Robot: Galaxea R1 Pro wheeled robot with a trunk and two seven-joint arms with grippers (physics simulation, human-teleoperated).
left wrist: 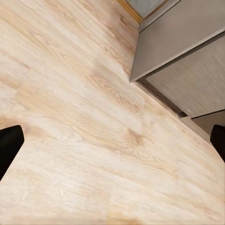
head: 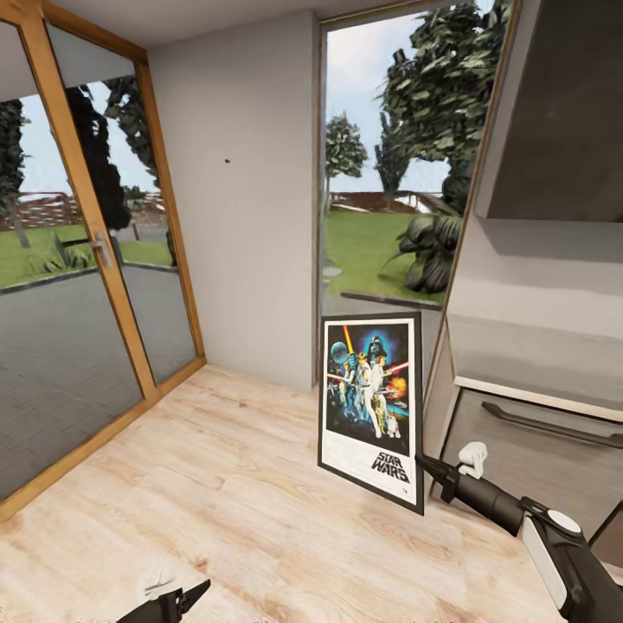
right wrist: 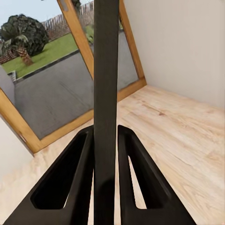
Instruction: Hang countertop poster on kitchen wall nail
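your right gripper [head: 426, 465] has its jaws clenched on the black-framed star wars poster [head: 372, 405], held upright over the pale wood floor [head: 225, 493]; your left gripper [left wrist: 112, 140] hangs released.

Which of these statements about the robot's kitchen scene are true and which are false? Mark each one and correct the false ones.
1. The right gripper is shut on the poster. True: the right wrist view shows the frame's edge pinched between both fingers.
2. The poster lies flat on the floor. False: it is held upright, clear of the wooden floor.
3. The left gripper carries a second poster. False: it is open and holds nothing, fingers wide apart above the floor.
4. A small dark nail shows on the grey wall, above and left of the poster. True.
5. The poster already hangs on the nail. False: it is held well below it.
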